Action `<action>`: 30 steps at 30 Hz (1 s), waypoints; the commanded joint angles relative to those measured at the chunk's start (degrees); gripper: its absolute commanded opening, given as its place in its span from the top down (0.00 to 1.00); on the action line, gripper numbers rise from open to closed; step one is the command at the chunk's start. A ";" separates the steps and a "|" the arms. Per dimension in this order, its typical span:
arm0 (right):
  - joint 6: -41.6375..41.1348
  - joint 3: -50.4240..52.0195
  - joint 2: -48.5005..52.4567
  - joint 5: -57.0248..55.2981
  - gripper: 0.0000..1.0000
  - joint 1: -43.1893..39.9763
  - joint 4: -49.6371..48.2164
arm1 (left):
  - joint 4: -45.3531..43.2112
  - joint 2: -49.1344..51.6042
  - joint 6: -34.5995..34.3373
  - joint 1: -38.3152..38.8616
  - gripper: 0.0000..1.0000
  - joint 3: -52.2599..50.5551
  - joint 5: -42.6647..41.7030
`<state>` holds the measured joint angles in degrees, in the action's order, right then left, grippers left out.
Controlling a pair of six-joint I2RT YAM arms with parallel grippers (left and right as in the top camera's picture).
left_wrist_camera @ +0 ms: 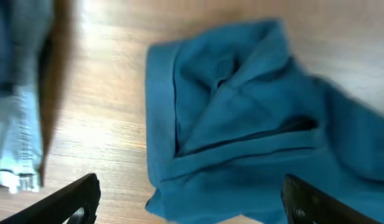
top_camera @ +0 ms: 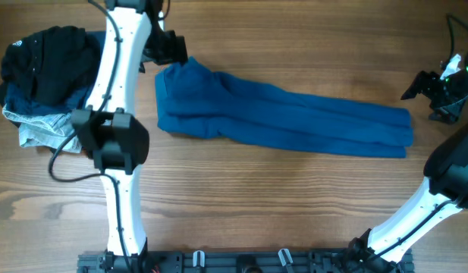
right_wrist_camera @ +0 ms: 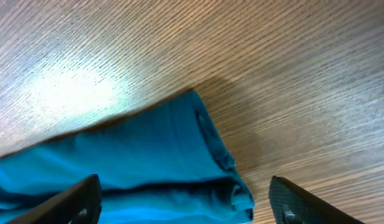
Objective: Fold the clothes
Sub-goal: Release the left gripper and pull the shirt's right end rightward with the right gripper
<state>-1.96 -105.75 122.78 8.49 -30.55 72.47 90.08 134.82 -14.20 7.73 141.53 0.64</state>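
Note:
The blue garment [top_camera: 279, 114] lies folded into a long band across the middle of the table, its wide end at the left and its narrow end at the right. My left gripper [top_camera: 171, 49] hovers open just above and beside the wide left end [left_wrist_camera: 241, 118], holding nothing. My right gripper [top_camera: 431, 89] is open and empty to the right of the narrow end [right_wrist_camera: 148, 162], apart from it. Both fingers of each gripper show at the lower corners of the wrist views.
A pile with a black garment [top_camera: 51, 57] and pale denim jeans [top_camera: 36, 121] sits at the far left; the denim also shows in the left wrist view [left_wrist_camera: 17, 124]. The arm bases stand along the front edge [top_camera: 241, 262].

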 commanded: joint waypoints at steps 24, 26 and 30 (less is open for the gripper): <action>-8.74 27.85 -0.44 4.68 0.96 -0.44 -22.14 | -8.92 -15.98 -1.05 -1.27 0.00 0.15 4.28; -9.49 27.17 -0.44 4.66 0.96 -1.62 -22.71 | -8.92 -15.93 -1.07 -1.27 0.01 0.15 5.07; -10.08 24.68 -0.44 6.16 0.95 -6.38 -22.99 | -9.14 -15.93 -1.11 -1.25 0.02 0.15 5.07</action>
<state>-10.20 -80.23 119.15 15.79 -32.73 51.13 81.34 118.72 -14.74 6.94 141.51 4.69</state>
